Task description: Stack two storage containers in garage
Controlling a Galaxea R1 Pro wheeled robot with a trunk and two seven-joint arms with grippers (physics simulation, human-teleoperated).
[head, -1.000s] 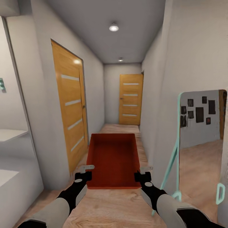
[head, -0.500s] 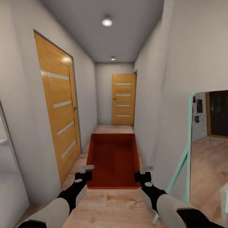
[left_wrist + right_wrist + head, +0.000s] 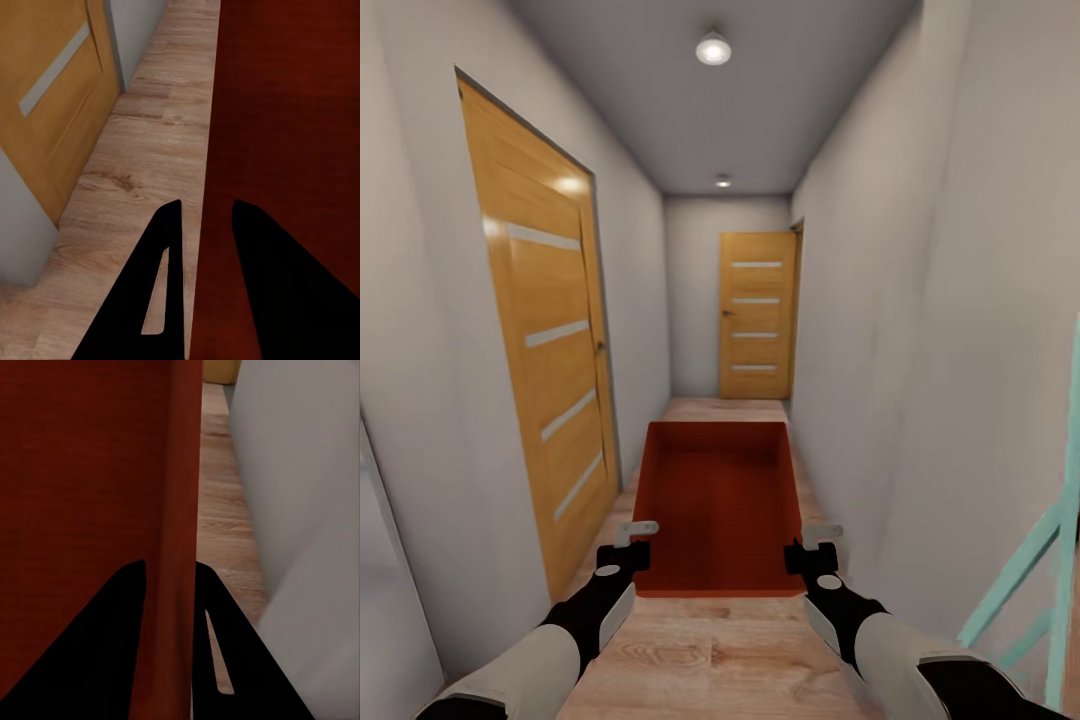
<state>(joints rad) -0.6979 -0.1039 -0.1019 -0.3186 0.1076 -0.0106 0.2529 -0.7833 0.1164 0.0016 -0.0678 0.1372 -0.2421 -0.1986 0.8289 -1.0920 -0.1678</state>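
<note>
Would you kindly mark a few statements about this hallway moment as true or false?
1. The storage container is held between both grippers. True: the left gripper clamps its left wall and the right gripper its right wall.
2. The container is full of boxes. False: its ribbed inside is bare.
3. The door at the end of the hallway stands wide open. False: it is closed.
4. A wooden door lines the left wall. True.
5. The floor under the arms is grey concrete. False: it is light wood plank.
</note>
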